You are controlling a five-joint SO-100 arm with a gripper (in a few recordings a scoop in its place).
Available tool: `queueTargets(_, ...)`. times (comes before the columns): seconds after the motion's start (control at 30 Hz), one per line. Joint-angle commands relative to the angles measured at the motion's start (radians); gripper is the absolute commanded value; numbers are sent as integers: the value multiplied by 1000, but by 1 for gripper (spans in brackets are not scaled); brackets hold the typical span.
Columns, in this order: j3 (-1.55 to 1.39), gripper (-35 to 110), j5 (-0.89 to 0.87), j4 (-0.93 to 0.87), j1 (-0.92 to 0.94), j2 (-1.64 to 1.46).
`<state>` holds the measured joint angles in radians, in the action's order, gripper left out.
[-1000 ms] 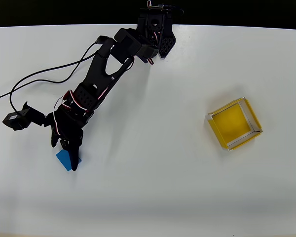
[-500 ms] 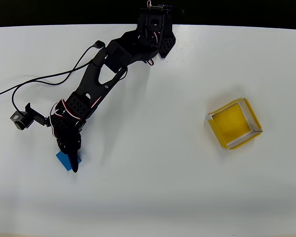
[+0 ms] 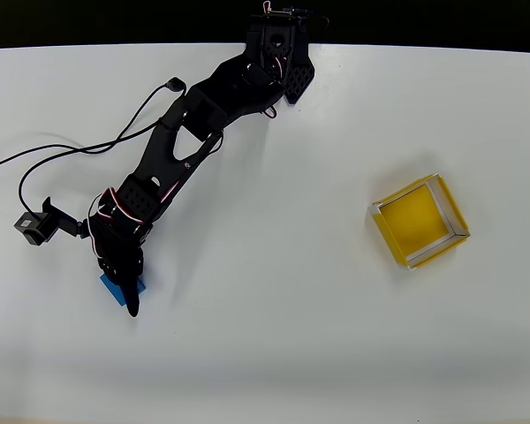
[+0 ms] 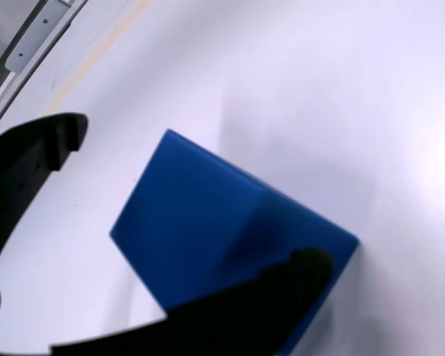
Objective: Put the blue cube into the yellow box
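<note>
In the overhead view, the blue cube is seen on the white table at the lower left, largely covered by the gripper, which is lowered over it from the upper right along the line of the arm. The yellow box is found well apart on the right side of the table, a little higher in the picture, turned at an angle and with nothing in it. The carry is therefore judged to run rightward across the bare table once the cube is held. In the wrist view, the cube is shown between the two black fingers: one finger stands clear of the cube's left face with table visible between, while the other lies against or just over the cube's near right edge. The jaws are thus spread about the cube and not yet pressed onto it; closing is judged the step in hand.
</note>
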<state>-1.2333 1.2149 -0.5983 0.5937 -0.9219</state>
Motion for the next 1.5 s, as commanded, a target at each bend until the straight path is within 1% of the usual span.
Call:
queueTargets(0.0,115,55,20,21,-9,-58)
queueTargets(0.3,112,48,25,-11,-25,-48)
queueTargets(0.7,109,35,86,-17,-23,-32)
queueTargets(0.97,109,30,127,-23,-21,-25)
queueTargets(1.13,77,30,149,-29,-26,-72)
queueTargets(1.47,-51,24,202,-9,-58,-222)
